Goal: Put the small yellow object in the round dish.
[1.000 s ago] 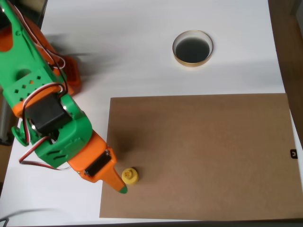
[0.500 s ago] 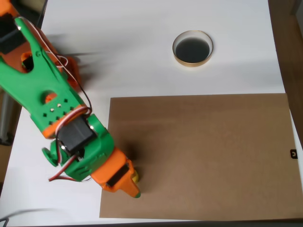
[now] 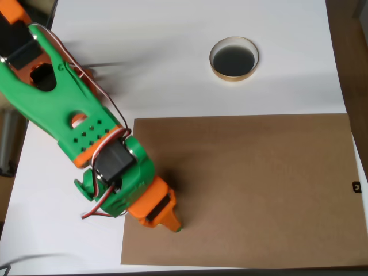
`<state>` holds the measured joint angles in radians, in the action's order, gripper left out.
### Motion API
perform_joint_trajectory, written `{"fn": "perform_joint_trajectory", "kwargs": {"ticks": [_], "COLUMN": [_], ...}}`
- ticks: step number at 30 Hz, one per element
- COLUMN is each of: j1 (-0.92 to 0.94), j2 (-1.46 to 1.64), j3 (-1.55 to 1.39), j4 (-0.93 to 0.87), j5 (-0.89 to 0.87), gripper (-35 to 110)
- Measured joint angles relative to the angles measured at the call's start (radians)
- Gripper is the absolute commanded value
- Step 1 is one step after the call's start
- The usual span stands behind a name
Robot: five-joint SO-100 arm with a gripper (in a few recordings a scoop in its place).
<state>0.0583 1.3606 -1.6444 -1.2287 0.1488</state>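
One arm [image 3: 75, 121], green with orange parts, reaches in from the upper left of the overhead view and ends low over the near-left corner of a brown board [image 3: 253, 190] that lies on the white table [image 3: 161, 63]. Its gripper [image 3: 172, 225] points down and toward the lower right, an orange wedge with a small green tip showing at the very end. From above, the body of the gripper covers its own fingers, so I cannot tell how far the jaws stand apart or whether they hold anything. The tip sits over the board, just inside its left edge.

Nothing of the small yellow object can be made out in this view; the gripper hides the patch of board beneath it, so I cannot say where the piece lies relative to the jaws or which way it points.

Well apart from the gripper, up toward the top right on the bare white table, sits the round dish [image 3: 214, 68], its tan rim ringing a dark inside. It stands clear of the board's far edge, with white table between them.
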Motion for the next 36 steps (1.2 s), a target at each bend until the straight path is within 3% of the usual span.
{"fn": "perform_joint_trajectory", "kwargs": {"ticks": [18,36], "j1": [0.026,-0.020], "j2": [-0.066,-0.009], "j3": [0.041,0.097], "j4": [0.021,-0.104], "j5": [-0.023,0.005], "gripper": [0,-1]}}
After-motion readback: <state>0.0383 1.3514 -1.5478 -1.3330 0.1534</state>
